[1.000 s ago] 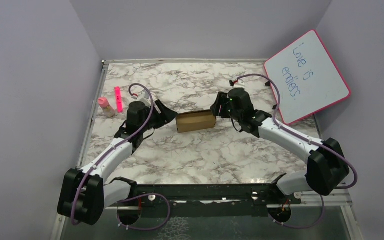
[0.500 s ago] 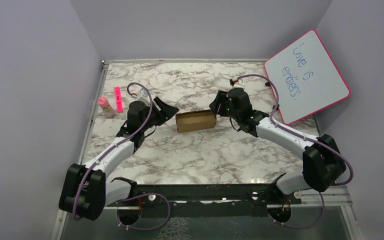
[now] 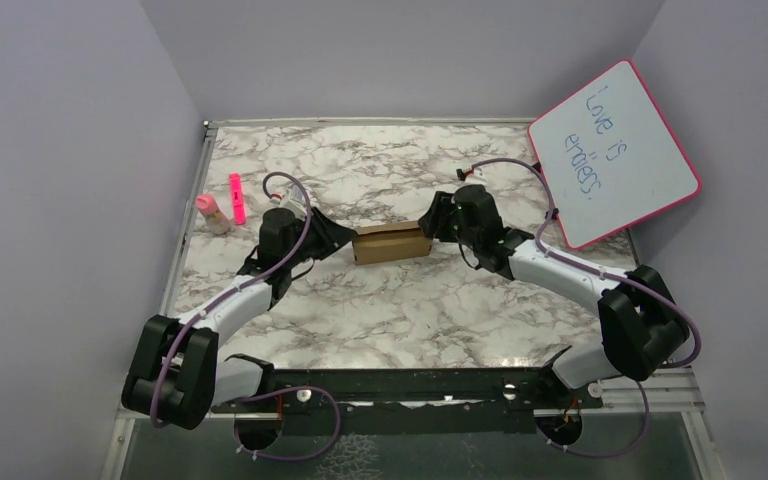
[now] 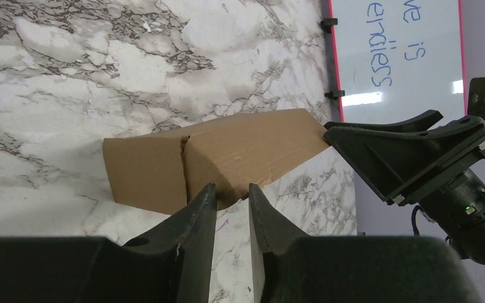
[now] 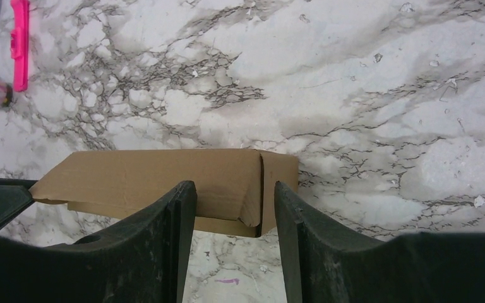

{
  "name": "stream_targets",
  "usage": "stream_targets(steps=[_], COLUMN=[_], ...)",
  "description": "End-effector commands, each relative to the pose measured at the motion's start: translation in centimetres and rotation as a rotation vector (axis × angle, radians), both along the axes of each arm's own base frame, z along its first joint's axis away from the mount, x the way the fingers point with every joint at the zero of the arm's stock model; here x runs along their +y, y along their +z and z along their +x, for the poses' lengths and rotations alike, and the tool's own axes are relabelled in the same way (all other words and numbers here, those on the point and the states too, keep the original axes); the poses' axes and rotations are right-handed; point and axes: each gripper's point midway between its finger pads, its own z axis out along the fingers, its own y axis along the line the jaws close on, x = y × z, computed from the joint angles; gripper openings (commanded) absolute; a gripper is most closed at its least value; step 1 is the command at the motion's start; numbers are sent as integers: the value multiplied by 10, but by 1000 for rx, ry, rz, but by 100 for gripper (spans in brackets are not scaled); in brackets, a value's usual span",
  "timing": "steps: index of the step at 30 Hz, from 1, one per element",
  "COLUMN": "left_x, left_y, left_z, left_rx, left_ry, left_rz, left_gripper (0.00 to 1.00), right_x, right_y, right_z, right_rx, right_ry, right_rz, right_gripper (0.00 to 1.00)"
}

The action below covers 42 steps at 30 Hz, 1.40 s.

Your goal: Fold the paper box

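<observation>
The paper box (image 3: 391,243) is a small brown carton lying flat on the marble table, long side left to right. My left gripper (image 3: 340,238) is at its left end. In the left wrist view the box (image 4: 227,154) lies just past the left gripper (image 4: 230,192), whose jaws stand a narrow gap apart with the corner of the box's flap between their tips. My right gripper (image 3: 432,222) is at the box's right end. In the right wrist view the right gripper (image 5: 235,189) is open, and the end of the box (image 5: 164,177) with its folded flap sits beyond the fingertips.
A pink-framed whiteboard (image 3: 615,155) leans at the back right. A pink marker (image 3: 237,198) and a small pink-capped bottle (image 3: 210,213) lie at the left edge. Purple walls enclose the table on three sides.
My left gripper has moved right up to the box's left end and its jaws have narrowed. My right gripper has shifted slightly down beside the right end. The box has not moved.
</observation>
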Motion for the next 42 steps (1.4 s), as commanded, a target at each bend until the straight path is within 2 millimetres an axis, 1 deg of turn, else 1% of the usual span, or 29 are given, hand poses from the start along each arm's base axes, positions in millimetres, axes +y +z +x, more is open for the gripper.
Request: stream_targets(steps=[1, 9, 14, 18, 22, 25, 30, 33, 35, 39, 42], left_x=[0, 5, 10, 13, 16, 19, 24, 23, 22, 21, 20], left_y=[-17, -30, -41, -49, -52, -54, -60, -59, -60, -62, -63], left_z=[-11, -16, -18, -17, -16, -15, -14, -13, -13, -14, -15], left_rx=[28, 43, 52, 65, 67, 69, 81, 79, 81, 87, 89], left_ry=[-28, -19, -4, 3, 8, 20, 35, 31, 27, 20, 20], left_rz=[17, 46, 80, 108, 130, 155, 187, 181, 183, 175, 170], left_gripper=[25, 24, 25, 25, 27, 30, 34, 34, 34, 34, 34], right_x=[1, -2, -5, -3, -4, -6, -11, -9, -7, -7, -8], right_y=[-11, -13, -10, -3, 7, 15, 18, 16, 12, -2, -14], right_z=[-4, -7, -5, -3, -1, 3, 8, 8, 7, 2, -5], right_rx=[21, 16, 1, -10, -23, -37, -29, -11, 13, 60, 85], right_ry=[20, 26, 15, 26, 27, 27, 26, 50, 69, 91, 108], right_rz=[2, -12, -19, -13, 0, 6, 42, 79, 106, 130, 133], right_gripper=[52, 52, 52, 53, 54, 57, 57, 57, 57, 56, 53])
